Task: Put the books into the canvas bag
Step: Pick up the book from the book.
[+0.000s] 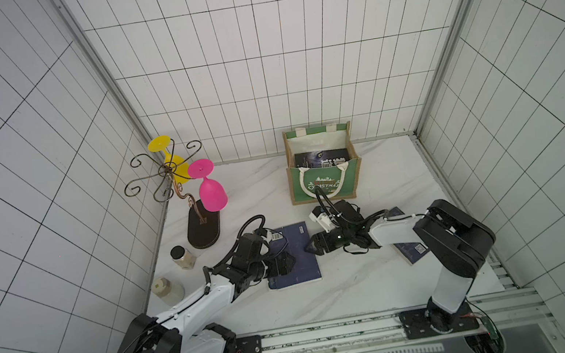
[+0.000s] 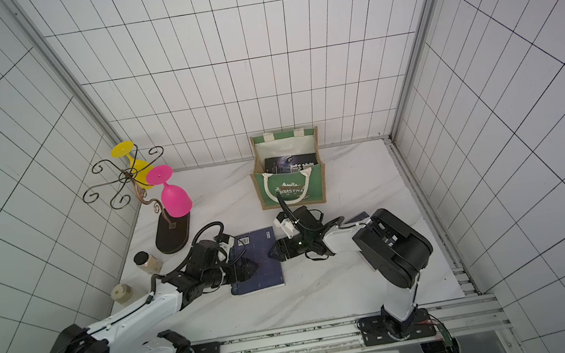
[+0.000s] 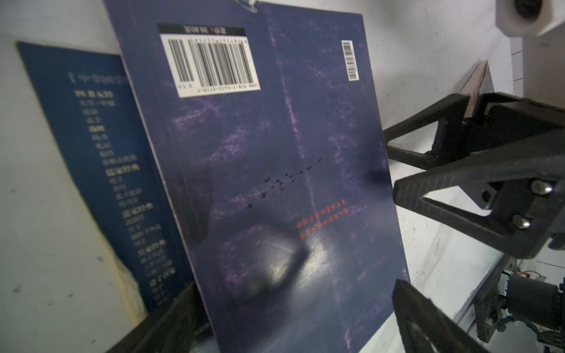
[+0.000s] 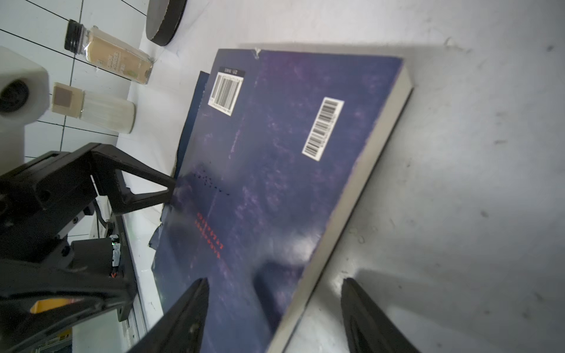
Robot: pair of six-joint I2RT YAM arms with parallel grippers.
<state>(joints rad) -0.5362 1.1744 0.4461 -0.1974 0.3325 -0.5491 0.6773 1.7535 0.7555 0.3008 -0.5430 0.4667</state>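
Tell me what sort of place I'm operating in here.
Probably a robot test cell, not a real room: white grid-lined wall panels box in a marble-look tabletop, and the arm bases are bolted to an aluminium rail along its front.

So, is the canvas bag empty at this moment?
No, in both top views a dark book stands inside the canvas bag, leaning against its white lining.

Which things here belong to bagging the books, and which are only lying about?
For the job: green-fronted jute bag, dark book inside it, thick navy paperback, thin blue book beneath it, blue book under right arm.
Lying about: pink plastic goblet, yellow plastic goblet, curled wire rack, glass spice jar, white ribbed jar.
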